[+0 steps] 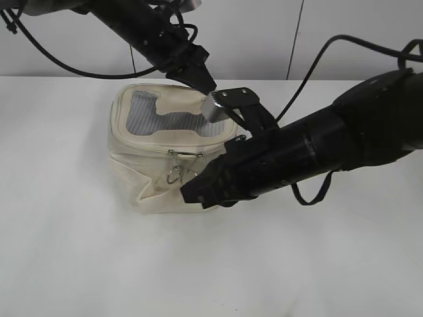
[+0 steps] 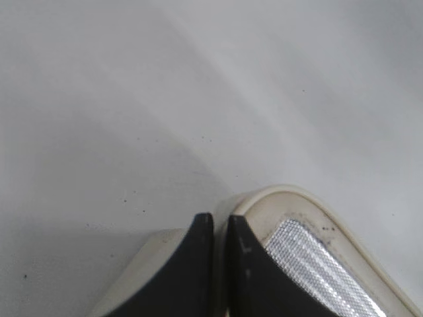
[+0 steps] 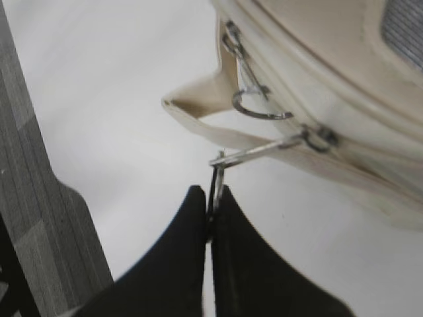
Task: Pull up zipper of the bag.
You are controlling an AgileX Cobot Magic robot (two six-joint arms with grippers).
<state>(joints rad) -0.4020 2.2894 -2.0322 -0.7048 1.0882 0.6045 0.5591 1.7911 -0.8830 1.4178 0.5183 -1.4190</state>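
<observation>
The cream bag [image 1: 155, 181] stands mid-table, its grey mesh top [image 1: 142, 115] facing up. The zipper track [image 1: 185, 154] runs along its front top rim. In the right wrist view two silver sliders show, one [image 3: 318, 137] with its pull stretched out and another [image 3: 231, 41] with a hanging ring [image 3: 261, 111]. My right gripper [image 3: 213, 193] is shut on the ring pull [image 3: 218, 165] of the stretched one, in front of the bag [image 3: 310, 59]; in the exterior view it [image 1: 193, 188] is at the bag's front. My left gripper [image 1: 207, 86] [image 2: 221, 221] is shut on the bag's rear top rim [image 2: 277, 198].
The white table [image 1: 79, 251] spreads around the bag. A white wall [image 1: 264, 39] stands behind. Black cables [image 1: 310, 66] hang from both arms. The right arm's body [image 1: 317, 152] lies low across the table's right side.
</observation>
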